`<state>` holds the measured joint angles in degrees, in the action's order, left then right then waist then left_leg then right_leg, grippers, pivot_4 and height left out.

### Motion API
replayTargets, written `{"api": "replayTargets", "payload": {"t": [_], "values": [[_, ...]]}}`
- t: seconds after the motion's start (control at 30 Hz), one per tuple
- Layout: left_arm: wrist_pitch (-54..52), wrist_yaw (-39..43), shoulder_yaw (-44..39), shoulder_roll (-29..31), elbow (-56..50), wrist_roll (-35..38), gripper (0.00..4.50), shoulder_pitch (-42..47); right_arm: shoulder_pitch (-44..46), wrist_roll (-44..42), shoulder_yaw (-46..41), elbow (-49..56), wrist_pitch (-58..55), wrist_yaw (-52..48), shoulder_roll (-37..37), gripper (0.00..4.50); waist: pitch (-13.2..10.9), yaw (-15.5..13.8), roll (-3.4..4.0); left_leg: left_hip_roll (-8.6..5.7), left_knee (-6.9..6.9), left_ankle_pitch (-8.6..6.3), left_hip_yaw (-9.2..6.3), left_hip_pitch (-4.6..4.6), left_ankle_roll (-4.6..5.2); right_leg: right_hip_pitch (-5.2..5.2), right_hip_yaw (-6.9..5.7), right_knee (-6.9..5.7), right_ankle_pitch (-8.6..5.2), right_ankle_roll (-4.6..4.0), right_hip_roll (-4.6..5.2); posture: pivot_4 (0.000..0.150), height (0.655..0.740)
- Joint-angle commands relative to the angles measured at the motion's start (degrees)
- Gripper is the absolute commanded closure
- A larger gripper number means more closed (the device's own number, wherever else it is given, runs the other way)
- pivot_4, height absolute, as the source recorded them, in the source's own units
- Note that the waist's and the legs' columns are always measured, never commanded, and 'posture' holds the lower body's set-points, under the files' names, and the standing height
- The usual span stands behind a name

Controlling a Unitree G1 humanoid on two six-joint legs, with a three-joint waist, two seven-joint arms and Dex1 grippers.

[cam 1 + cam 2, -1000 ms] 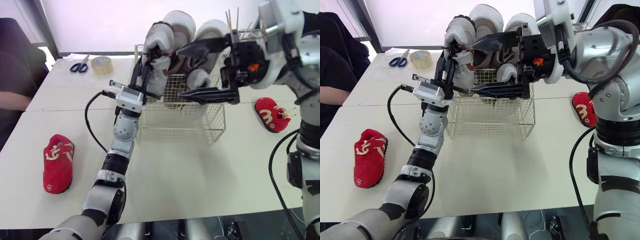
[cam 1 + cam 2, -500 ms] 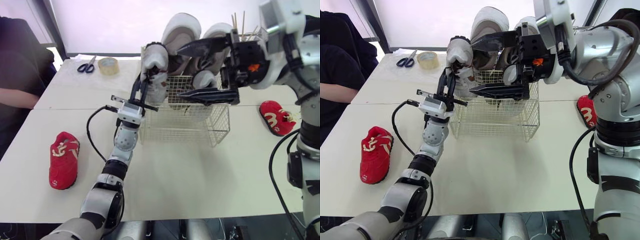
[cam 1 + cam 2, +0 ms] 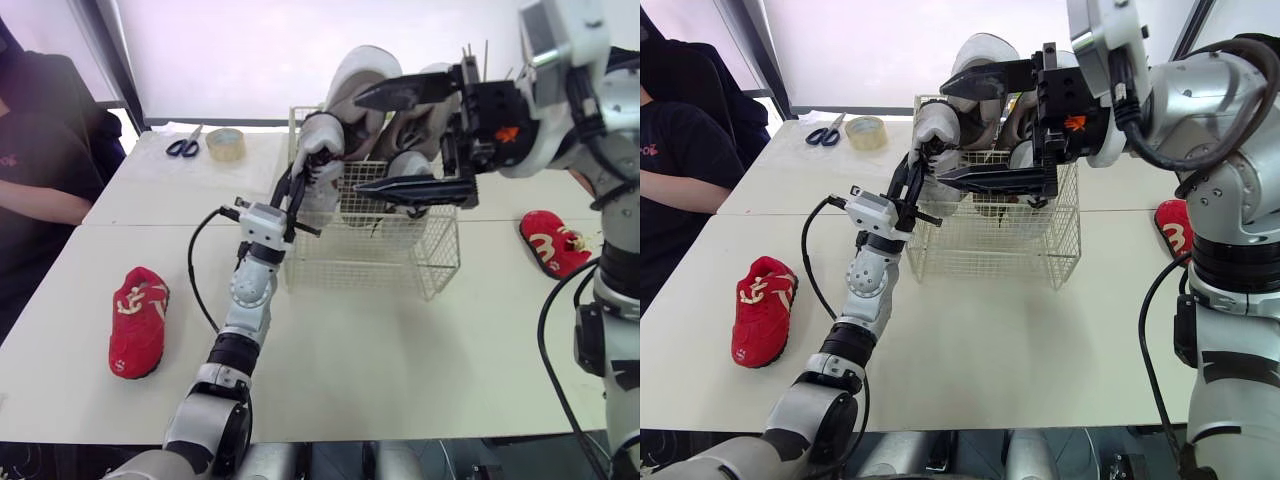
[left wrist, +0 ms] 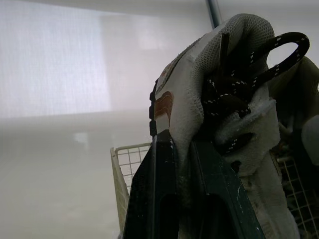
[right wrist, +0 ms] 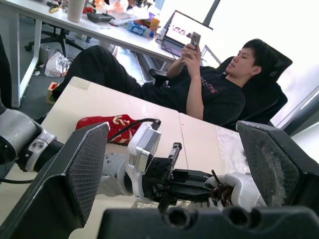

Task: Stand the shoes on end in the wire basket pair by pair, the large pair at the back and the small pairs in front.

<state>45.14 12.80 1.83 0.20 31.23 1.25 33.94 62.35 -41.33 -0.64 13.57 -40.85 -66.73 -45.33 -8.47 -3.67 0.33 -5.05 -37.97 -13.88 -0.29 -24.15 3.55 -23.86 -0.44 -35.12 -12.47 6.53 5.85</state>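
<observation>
Left claw [image 3: 296, 183] was pressed shut on the small white shoe [image 3: 322, 158], holding it on end at the left front corner of the wire basket [image 3: 372, 262]. The shoe's lower part sat behind the basket's wire and its upper part stuck out above the rim. Couldn't tell whether it touched the basket floor. In the left wrist view the fingers [image 4: 162, 189] pinched the mesh side wall just beside the dark laces [image 4: 234, 94].

Right claw [image 3: 362, 142] was spread wide, holding nothing, hovering over the front of the basket with one finger above the other.

Large white pair [image 3: 368, 78] stood on end at the back of the basket. Second small white shoe [image 3: 405, 165] was inside the basket, in front of the large pair. Red shoe [image 3: 138, 320] lay on the bench [image 3: 380, 350] well apart to the left of the basket. Other red shoe [image 3: 553, 238] lay to the right of the basket. Scissors [image 3: 183, 147] and tape roll [image 3: 227, 143] lay behind the basket's left side.

Handling, as a judgement:
- The held shoe looked light, with a soft mesh upper that gives under a pinch and a stiffer sole.
- It looked neither fragile nor slippery.
- The loose lace loop would likely snag on the wire.
- The best hold was probably the side wall or collar by the opening, leaving the sole free to slide down the wire.
- The red shoes probably wanted the same collar grip.
</observation>
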Motion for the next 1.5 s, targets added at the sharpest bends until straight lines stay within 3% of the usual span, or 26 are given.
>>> {"api": "replayTargets", "payload": {"t": [0.03, 0.47, 0.7, 0.8, 1.0, 1.03, 1.27, 1.5], "values": [[-9.1, 3.2, 2.2, 0.5, 1.9, 0.4, 4.46, -4.6, 1.6, -0.4, -1.7, 1.3, 0.8, 0.6, 0.0, 0.00, 0.0, 0.0, 0.01, 0.00, 0.00, 0.00, 0.00, 0.00, 0.00, 0.00, 0.00, 0.00, 0.00, 0.00, 0.00, 0.150, 0.7400], [-27.6, 10.5, 2.5, 2.3, -12.2, 6.9, 4.46, -11.2, 1.2, -0.1, -1.6, 1.0, 2.1, 0.8, 0.6, 0.00, 0.2, 0.3, 0.21, 0.02, 0.03, -0.07, 0.00, 0.02, 0.10, 0.02, 0.02, 0.07, -0.03, -0.01, 0.01, 0.150, 0.7400], [-35.0, 9.7, 0.9, 3.5, -16.3, 8.8, 4.46, -11.6, 1.0, 0.1, -1.4, 0.6, 3.0, 0.7, 0.7, 0.00, 0.2, 1.1, 0.21, 0.02, 0.08, -0.08, 0.00, 0.01, 0.11, 0.01, 0.03, 0.12, -0.05, -0.01, 0.02, 0.150, 0.7400], [-36.5, 10.1, -0.5, 3.4, -19.3, 11.8, 3.39, -11.9, 0.9, 0.2, -1.2, 0.5, 3.5, 0.7, 0.8, 0.00, 0.2, 1.4, 0.21, 0.02, 0.09, -0.09, 0.00, 0.01, 0.11, 0.02, 0.03, 0.13, -0.05, 0.00, 0.03, 0.150, 0.7400], [-43.3, 11.3, -1.5, 4.6, -26.9, 16.5, 0.34, -12.7, 1.0, 0.8, -0.9, 0.2, 3.9, 0.5, 1.3, 0.00, 0.2, 1.3, 0.20, 0.03, 0.11, -0.09, -0.01, -0.06, 0.11, -0.04, 0.04, 0.14, -0.07, 0.01, 0.04, 0.150, 0.7400], [-45.4, 11.6, -1.7, 5.0, -28.6, 17.8, 0.07, -12.9, 1.0, 0.8, -0.9, 0.2, 4.0, 0.4, 1.3, 0.00, 0.2, 1.3, 0.19, 0.03, 0.11, -0.09, -0.01, -0.11, 0.12, -0.08, 0.04, 0.16, -0.08, 0.01, 0.04, 0.150, 0.7400], [-59.8, 12.6, -4.5, 9.9, -40.1, 26.8, 0.07, -12.9, 0.9, 1.1, -0.9, -0.3, 4.5, -0.1, 1.3, 0.00, 0.0, 1.4, 0.09, 0.01, 0.23, -0.08, 0.00, -0.39, 0.11, -0.49, 0.04, 0.16, -0.07, 0.01, 0.04, 0.150, 0.7400], [-76.3, 14.2, -11.0, 20.2, -50.8, 40.0, 0.07, -13.8, 0.1, 1.9, -1.1, -1.0, 5.0, -0.6, 0.5, 0.00, -0.3, 1.7, -0.23, 0.00, 0.36, -0.03, 0.01, -1.22, 0.04, -1.25, 0.08, 0.06, -0.03, 0.02, 0.02, 0.150, 0.7400]]}}
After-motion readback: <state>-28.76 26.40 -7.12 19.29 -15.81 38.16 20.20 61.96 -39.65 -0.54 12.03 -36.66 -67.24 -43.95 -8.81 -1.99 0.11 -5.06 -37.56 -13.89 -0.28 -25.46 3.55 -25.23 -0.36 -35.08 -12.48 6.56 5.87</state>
